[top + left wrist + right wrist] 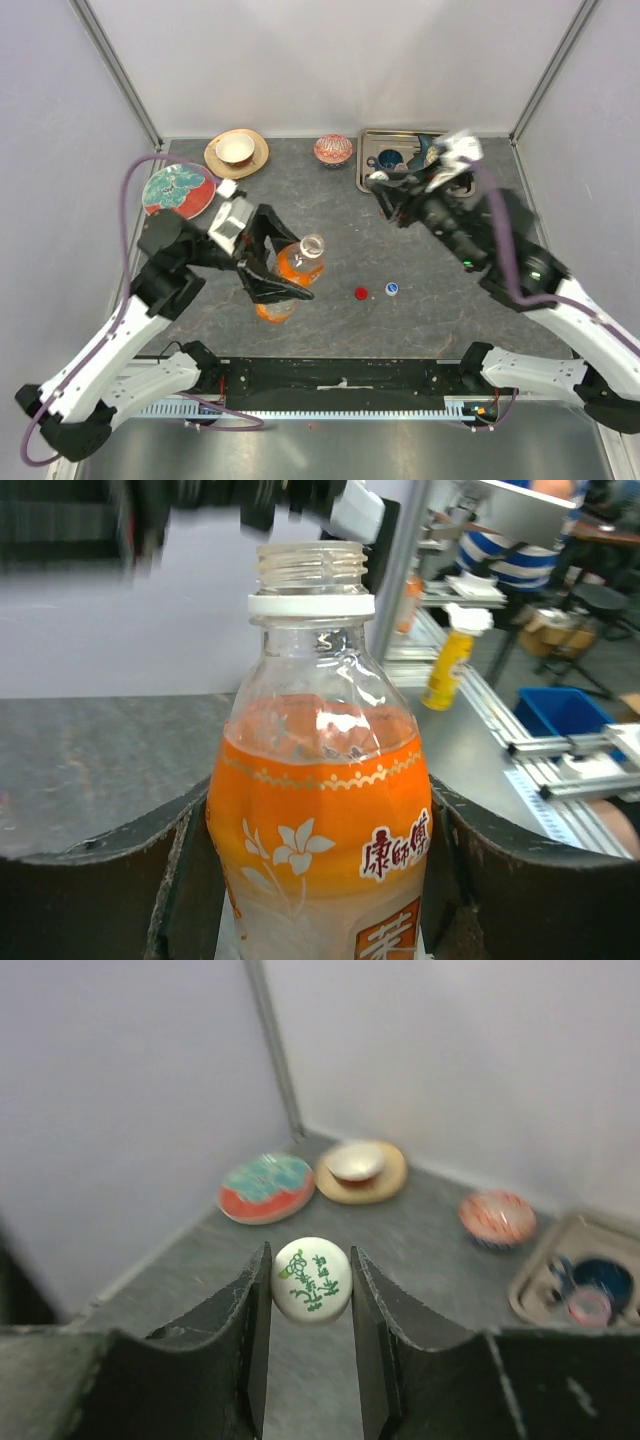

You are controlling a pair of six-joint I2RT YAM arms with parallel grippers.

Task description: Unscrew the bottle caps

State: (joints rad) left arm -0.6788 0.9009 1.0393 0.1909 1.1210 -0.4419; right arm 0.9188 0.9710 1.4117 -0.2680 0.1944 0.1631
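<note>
One orange bottle (pixel 320 820) clamped in left claw (pixel 320 798); white cap (pixel 311 1282) pinched in right claw (pixel 310 1255).

Capless orange bottle (pixel 318 810), clamped in tool (pixel 318 890)

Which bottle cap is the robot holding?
The white cap with green writing, pinched in the right end effector. The red cap and blue cap just lie loose on the table.

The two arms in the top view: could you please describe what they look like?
The left arm and right arm have white lower links and black upper sections, each carrying purple cables. The left pincer and right pincer are matte black.
</note>
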